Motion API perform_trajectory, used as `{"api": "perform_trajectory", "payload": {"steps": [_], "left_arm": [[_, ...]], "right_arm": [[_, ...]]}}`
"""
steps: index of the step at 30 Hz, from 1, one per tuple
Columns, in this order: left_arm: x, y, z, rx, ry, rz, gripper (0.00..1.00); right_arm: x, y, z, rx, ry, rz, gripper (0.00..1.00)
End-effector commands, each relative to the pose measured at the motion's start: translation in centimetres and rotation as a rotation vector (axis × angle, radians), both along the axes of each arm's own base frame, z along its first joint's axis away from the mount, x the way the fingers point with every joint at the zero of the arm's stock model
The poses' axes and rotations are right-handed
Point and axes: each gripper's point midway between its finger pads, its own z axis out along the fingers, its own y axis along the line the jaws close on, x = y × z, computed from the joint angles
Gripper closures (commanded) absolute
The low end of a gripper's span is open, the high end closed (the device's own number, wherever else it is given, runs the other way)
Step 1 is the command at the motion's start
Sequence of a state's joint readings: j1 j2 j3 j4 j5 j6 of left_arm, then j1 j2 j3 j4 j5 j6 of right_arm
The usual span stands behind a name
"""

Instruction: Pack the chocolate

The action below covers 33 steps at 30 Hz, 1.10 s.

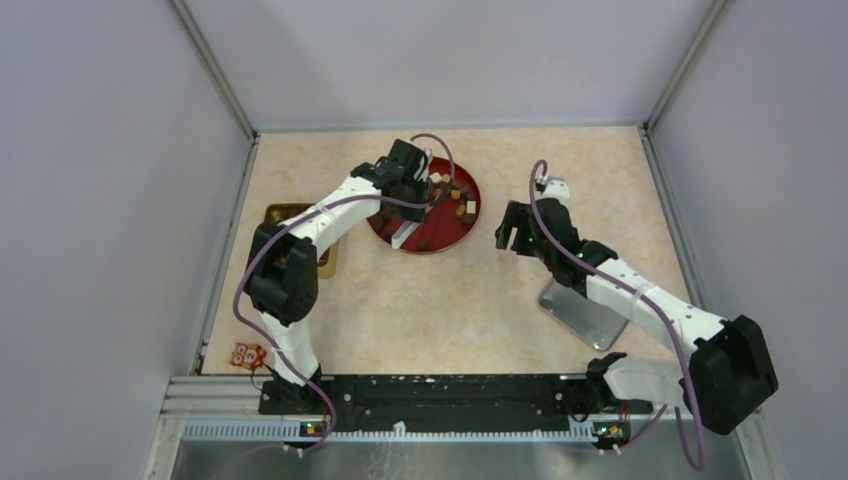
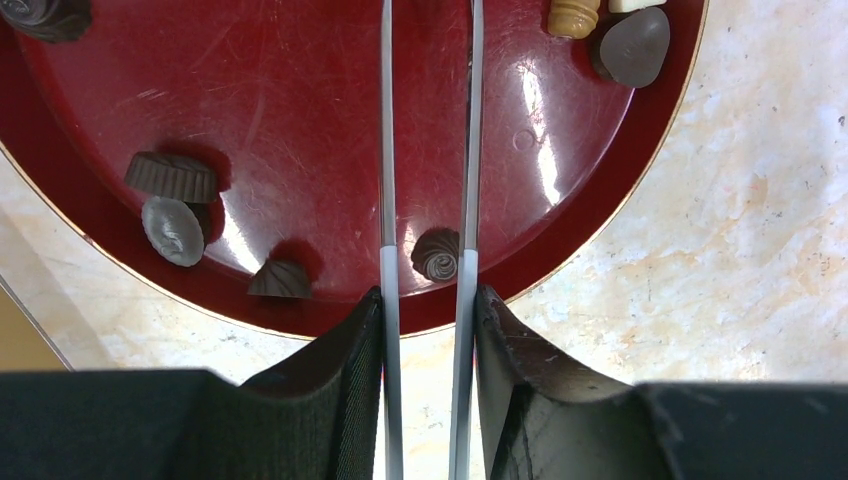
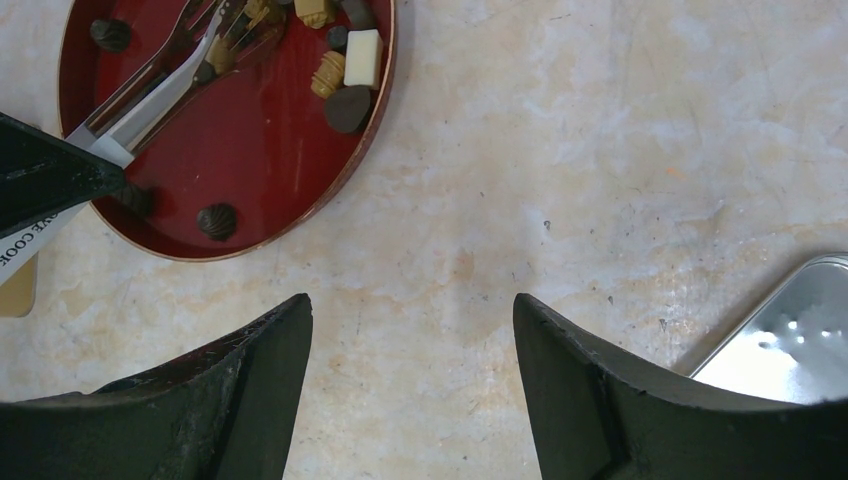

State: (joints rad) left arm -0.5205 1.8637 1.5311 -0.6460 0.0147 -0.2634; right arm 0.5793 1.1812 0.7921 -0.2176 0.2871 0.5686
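The chocolate [image 1: 455, 195] lies as small dark, caramel and white pieces on a round red plate [image 1: 440, 235]. My left gripper [image 2: 428, 292] is shut on a pair of tongs [image 2: 387, 150], whose two thin blades reach out over the plate. A dark swirled piece [image 2: 437, 253] sits between the blades near the plate's rim [image 2: 560, 250]. Other dark pieces [image 2: 172, 176] lie to the left. My right gripper [image 3: 412, 298] stands open over bare table, to the right of the plate [image 3: 250, 160].
A gold tin [image 1: 283, 213] sits left of the plate, partly hidden by my left arm. A silver tray [image 1: 578, 314] lies under my right arm, its corner [image 3: 800, 335] showing in the right wrist view. A small bear-printed item [image 1: 248, 354] lies at the near left.
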Motion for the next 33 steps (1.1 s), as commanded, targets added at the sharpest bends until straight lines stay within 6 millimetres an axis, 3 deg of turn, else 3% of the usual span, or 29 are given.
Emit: {"api": "perform_trajectory", "payload": {"steps": [1, 6, 9, 18, 25, 33], "left_arm": [[1.1, -0.9, 2.3, -0.039, -0.07, 0.002, 0.73], [0.6, 0.1, 4.0, -0.019, -0.094, 0.02, 0.79], [-0.2, 0.9, 5.4, -0.012, -0.11, 0.024, 0.9], [-4.5, 3.7, 8.0, 0.006, -0.091, 0.056, 0.91], [-7.4, 7.6, 9.6, 0.086, -0.096, 0.146, 0.91], [-11.4, 13.5, 11.4, 0.22, -0.095, 0.299, 0.91]], "right_arm": [[0.9, -0.1, 0.9, 0.014, -0.023, -0.023, 0.28], [0.8, -0.1, 1.1, 0.017, -0.026, -0.023, 0.28], [0.8, -0.1, 1.0, 0.015, -0.024, -0.024, 0.28], [0.8, 0.4, 0.9, 0.035, -0.024, -0.006, 0.28], [0.9, 0.8, 0.8, 0.053, -0.026, 0.005, 0.28], [1.2, 1.5, 0.7, 0.058, -0.021, 0.03, 0.28]]}}
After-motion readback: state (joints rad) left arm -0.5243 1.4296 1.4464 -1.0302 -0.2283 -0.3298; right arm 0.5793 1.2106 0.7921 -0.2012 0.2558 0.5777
